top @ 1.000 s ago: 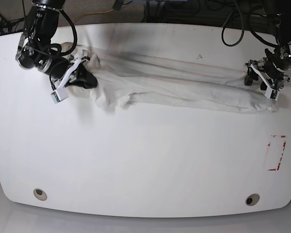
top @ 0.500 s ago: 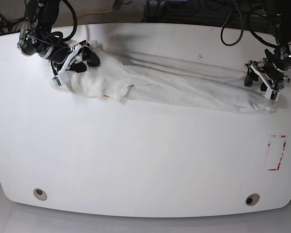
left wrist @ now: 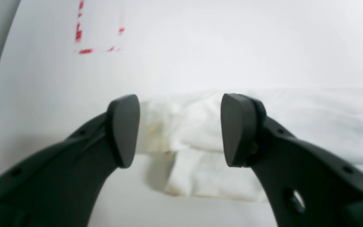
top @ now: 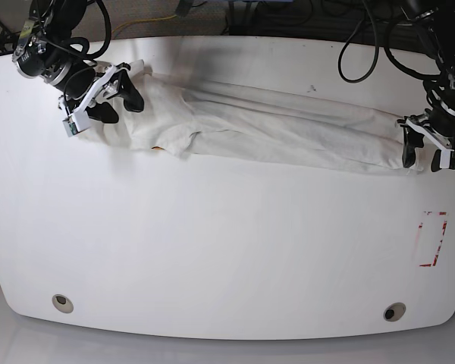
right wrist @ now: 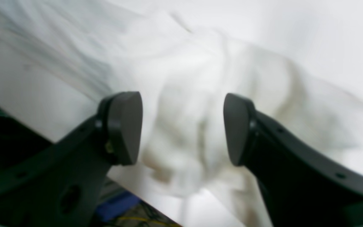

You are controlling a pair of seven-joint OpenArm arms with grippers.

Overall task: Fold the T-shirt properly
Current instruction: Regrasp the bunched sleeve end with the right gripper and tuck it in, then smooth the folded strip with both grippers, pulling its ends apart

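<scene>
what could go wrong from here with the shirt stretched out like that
1. Both the left gripper and right gripper are open with nothing between the jaws, so the T-shirt may slump and bunch further.
2. The shirt lies as a long, wrinkled band near the table's far edge; folding it without flattening could lock creases in.

Broad white rounded-corner table point(top: 227, 258) fills the base view, glossy, evenly lit. Red dashed rectangle marking point(top: 432, 240) at 3 o'clock. Two round grey holes, one at 7 o'clock point(top: 61, 302), one at 5 o'clock point(top: 394, 312). Grey carpet floor point(top: 148, 15) along 12 o'clock, with black cables point(top: 364, 30) and a yellow cable point(top: 148, 25).
</scene>
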